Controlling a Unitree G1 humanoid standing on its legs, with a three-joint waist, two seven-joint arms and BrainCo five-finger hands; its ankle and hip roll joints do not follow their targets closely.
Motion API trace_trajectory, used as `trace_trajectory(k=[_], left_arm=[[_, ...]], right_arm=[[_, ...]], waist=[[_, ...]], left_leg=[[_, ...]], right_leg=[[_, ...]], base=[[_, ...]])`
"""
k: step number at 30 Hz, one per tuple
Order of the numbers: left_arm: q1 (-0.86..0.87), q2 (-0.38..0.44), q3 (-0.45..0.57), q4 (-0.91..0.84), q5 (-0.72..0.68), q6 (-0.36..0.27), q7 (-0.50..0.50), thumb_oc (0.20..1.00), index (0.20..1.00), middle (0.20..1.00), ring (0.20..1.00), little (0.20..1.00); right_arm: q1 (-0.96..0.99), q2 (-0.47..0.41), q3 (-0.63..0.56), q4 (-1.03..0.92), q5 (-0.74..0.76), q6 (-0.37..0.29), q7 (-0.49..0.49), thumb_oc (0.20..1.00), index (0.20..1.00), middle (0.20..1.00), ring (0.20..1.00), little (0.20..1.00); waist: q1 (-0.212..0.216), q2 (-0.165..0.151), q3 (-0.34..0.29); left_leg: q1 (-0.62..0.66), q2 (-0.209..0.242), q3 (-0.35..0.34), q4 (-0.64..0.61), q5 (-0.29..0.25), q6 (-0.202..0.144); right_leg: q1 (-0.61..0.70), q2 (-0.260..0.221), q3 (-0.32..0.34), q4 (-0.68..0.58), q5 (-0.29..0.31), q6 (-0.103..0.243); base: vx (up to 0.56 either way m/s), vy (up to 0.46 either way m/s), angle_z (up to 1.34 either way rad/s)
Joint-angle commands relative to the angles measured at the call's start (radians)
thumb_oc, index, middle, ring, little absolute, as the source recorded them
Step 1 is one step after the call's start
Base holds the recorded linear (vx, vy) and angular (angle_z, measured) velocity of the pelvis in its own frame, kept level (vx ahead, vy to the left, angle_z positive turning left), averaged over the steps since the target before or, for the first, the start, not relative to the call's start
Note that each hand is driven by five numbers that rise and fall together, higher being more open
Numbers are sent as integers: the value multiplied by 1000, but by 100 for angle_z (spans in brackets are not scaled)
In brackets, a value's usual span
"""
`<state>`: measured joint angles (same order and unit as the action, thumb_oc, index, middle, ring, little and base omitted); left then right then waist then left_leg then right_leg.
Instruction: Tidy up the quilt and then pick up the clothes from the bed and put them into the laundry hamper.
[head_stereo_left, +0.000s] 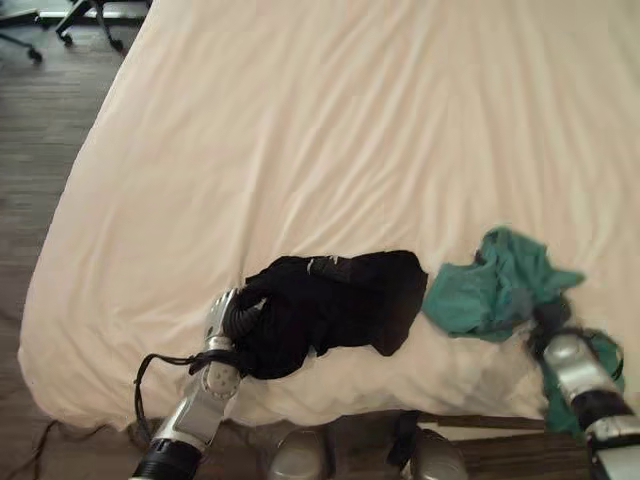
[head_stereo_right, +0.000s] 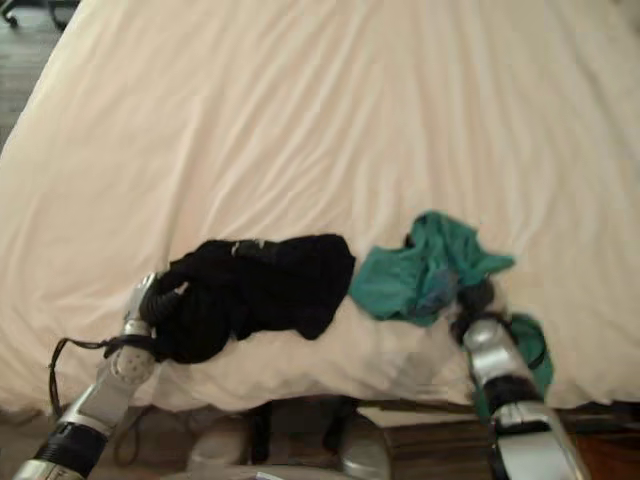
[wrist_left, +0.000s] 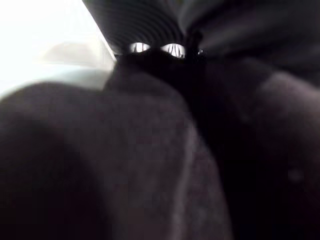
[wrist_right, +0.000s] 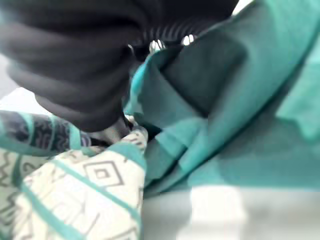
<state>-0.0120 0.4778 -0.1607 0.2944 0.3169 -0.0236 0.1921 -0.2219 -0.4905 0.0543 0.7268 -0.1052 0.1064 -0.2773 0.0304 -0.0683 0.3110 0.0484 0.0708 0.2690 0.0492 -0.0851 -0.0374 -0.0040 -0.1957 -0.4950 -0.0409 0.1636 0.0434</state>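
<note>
Both hands (head_stereo_left: 225, 318) buried in clothes (head_stereo_left: 335, 300)

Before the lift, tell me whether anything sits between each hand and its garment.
Nothing visible does. The left hand is already against the black garment at the bed's near edge, and the right hand is against the green garment. Both hands' fingers are buried in cloth.

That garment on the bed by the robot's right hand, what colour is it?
Teal green; the garment shows best in the left eye view.
</note>
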Motion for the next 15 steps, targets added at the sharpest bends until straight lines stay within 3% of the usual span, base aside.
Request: trace_trajectory(k=[1,4,5,6,8,9,10,14,15], left_arm=[[94,-2,-12,75,-89,21,-55,200,200,200,200,200],[100,-29,19,102,-167,16,-72,200,200,200,200,200],[108,-36,32,112,-199,5,-86,200,200,200,200,200],[113,-42,43,116,-232,-2,-96,200,200,200,200,200],[119,-60,58,149,-308,-13,-109,200,200,200,200,200],[125,-71,62,152,-340,-17,-119,200,200,200,200,200],[135,-93,71,177,-382,-23,-121,200,200,200,200,200],[147,-126,86,246,-427,-32,-86,200,200,200,200,200],[169,-148,108,242,-479,-41,-70,200,200,200,200,200]], right_arm=[[169,112,29,16,153,-33,144,200,200,200,200,200],[283,146,14,-49,251,-62,235,200,200,200,200,200],[332,161,19,-87,284,-69,291,200,200,200,200,200],[367,166,24,-114,309,-78,329,200,200,200,200,200],[404,189,41,-123,396,-95,376,200,200,200,200,200],[414,198,44,-123,422,-105,384,200,200,200,200,200],[397,214,75,-117,449,-116,381,200,200,200,200,200],[304,226,148,-106,452,-127,364,200,200,200,200,200],[219,224,223,-110,422,-130,364,200,200,200,200,200]], waist=[[-7,-29,-23],[-30,-40,-50],[-42,-42,-56],[-54,-41,-60],[-84,-30,-78],[-90,-25,-83],[-82,-20,-94],[-35,-1,-113],[15,20,-112]], left_leg=[[-16,-12,20,-80,-32,-7],[12,-22,31,-88,-14,0],[19,-20,23,-91,-11,0],[26,-18,10,-97,-9,1],[25,-22,-36,-98,0,7],[22,-26,-63,-92,0,11],[5,-47,-128,-82,4,19],[-15,-66,-205,-87,19,21],[-46,-76,-254,-79,32,19]], right_leg=[[-52,-160,37,123,-70,208],[-31,-154,64,117,-75,198],[-34,-138,109,137,-83,196],[-41,-109,173,148,-107,192],[-60,16,380,169,-197,169],[-57,60,451,172,-228,157],[-26,99,505,157,-251,119],[16,102,471,85,-249,98],[31,96,435,37,-241,100]], base=[[-25,47,-1],[-6,30,-15],[29,-5,-6],[52,-16,-5],[78,11,42],[87,-5,61],[56,-39,73],[11,-66,103],[-80,-93,61]])
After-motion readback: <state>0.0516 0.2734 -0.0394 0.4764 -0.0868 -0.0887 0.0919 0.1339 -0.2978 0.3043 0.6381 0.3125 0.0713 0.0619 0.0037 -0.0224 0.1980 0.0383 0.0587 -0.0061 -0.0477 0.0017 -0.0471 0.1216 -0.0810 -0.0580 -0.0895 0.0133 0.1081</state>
